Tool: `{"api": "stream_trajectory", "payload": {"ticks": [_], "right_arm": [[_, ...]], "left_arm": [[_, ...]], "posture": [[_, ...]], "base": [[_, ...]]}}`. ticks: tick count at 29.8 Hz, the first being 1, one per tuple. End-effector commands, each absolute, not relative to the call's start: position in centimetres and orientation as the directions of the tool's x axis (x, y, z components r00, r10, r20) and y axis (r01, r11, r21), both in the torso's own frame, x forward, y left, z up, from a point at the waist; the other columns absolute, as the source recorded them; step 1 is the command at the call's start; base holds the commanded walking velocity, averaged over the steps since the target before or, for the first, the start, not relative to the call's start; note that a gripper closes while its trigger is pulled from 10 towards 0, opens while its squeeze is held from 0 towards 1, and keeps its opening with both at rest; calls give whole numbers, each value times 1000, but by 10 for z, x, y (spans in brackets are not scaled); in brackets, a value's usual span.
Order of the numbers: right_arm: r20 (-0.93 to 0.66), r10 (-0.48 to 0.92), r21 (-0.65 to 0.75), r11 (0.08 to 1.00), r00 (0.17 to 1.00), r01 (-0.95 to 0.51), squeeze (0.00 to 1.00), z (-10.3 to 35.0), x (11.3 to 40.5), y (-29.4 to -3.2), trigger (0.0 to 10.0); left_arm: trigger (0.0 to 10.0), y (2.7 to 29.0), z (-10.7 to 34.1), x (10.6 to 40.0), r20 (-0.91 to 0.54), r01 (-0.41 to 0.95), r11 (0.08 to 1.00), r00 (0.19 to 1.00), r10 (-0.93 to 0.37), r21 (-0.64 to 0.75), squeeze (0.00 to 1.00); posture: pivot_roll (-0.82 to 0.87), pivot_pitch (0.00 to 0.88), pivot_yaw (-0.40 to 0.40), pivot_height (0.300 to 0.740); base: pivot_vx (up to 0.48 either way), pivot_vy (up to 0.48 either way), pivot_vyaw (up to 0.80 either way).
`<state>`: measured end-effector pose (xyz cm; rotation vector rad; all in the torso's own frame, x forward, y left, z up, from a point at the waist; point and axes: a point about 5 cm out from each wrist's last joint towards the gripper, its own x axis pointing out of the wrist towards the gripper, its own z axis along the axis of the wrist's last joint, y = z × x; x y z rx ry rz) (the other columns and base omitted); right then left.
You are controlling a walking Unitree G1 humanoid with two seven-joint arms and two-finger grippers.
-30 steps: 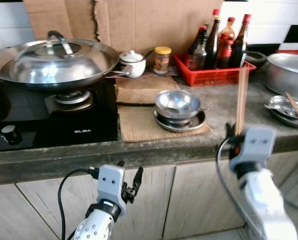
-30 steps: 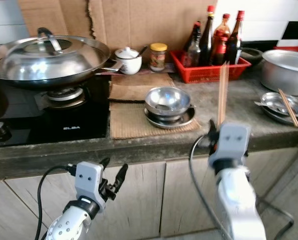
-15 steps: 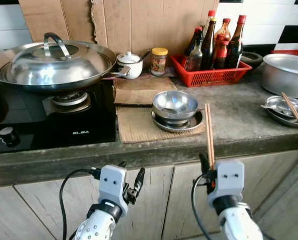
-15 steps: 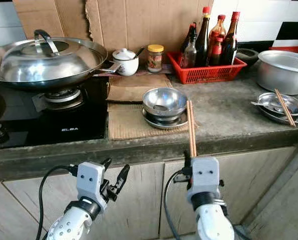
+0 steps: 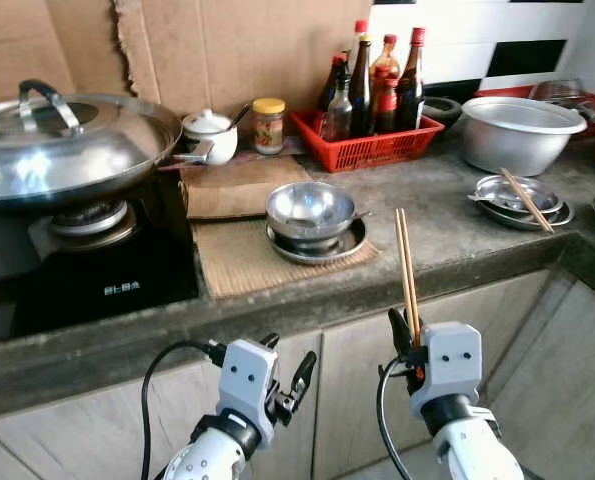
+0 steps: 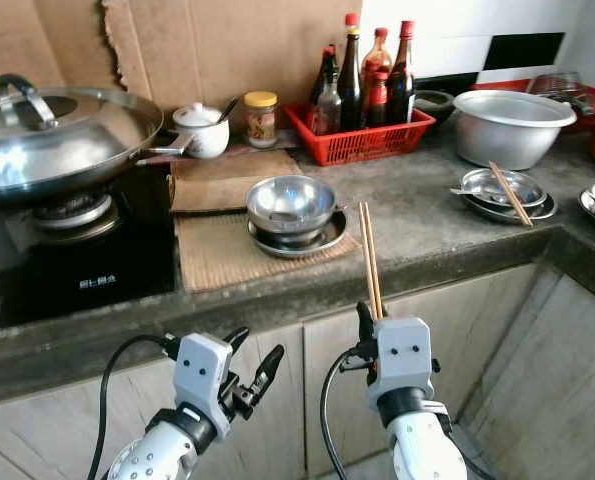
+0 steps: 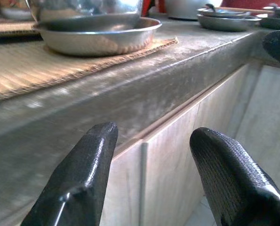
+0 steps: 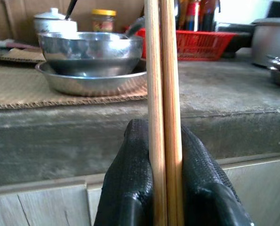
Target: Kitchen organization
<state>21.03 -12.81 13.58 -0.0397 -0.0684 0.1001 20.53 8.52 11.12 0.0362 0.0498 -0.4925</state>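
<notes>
A pair of wooden chopsticks [image 5: 406, 270] stood nearly upright, side by side and touching, pinched at their lower ends between the two black fingers [image 8: 130, 188] of the right end effector [image 5: 405, 340], which was held below the front edge of the bench [image 5: 447, 215], in front of the cabinet doors [image 6: 457, 330]; the sticks' upper ends rose above the bench edge. The left end effector [image 5: 289, 372] hung beside it at about the same height, its fingers [image 7: 83, 174] spread apart with nothing between them, pointing toward the bench edge. On the bench behind the chopsticks, a steel bowl [image 5: 310, 208] sat in a shallow steel plate [image 5: 349, 243] on a piece of corrugated cardboard. To the right lay two stacked steel dishes [image 5: 522, 195] with a second pair of chopsticks [image 5: 525, 186] resting across them, and behind those one large metal basin [image 5: 519, 130]. At the back a red basket [image 5: 372, 148] held bottles, at least five, though the exact count could not be told because they overlapped. Left of the basket stood one jar with a yellow lid [image 5: 268, 124] and one white lidded pot [image 5: 209, 135] with a spoon handle sticking out. Farther left, one wok with a steel lid [image 5: 57, 140] sat on a black gas stove [image 5: 107, 285]. Brown cardboard [image 5: 237, 50] leaned against the wall behind.
</notes>
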Motion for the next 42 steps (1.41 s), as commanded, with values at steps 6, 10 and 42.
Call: {"api": "stream_trajectory", "payload": {"ticks": [6, 10, 42], "right_arm": [[73, 99, -30, 995, 992, -97, 0, 137, 209, -125, 10000], [69, 83, -37, 996, 994, -81, 0, 136, 209, -126, 10000], [63, 78, -53, 996, 995, -75, 0, 137, 213, -124, 10000]], "left_arm": [[10000, 84, 109, 206, -73, 513, 854, 858, -508, 83, 0], [10000, 83, 108, 205, -81, 524, 847, 851, -518, 91, 0], [10000, 86, 109, 208, -79, 496, 866, 867, -491, 60, 0]], "posture": [[13, 0, -27, 740], [11, 0, -25, 740], [14, 0, -26, 740]], "base": [[0, 0, -781], [0, -423, -781], [170, -356, -780]]}}
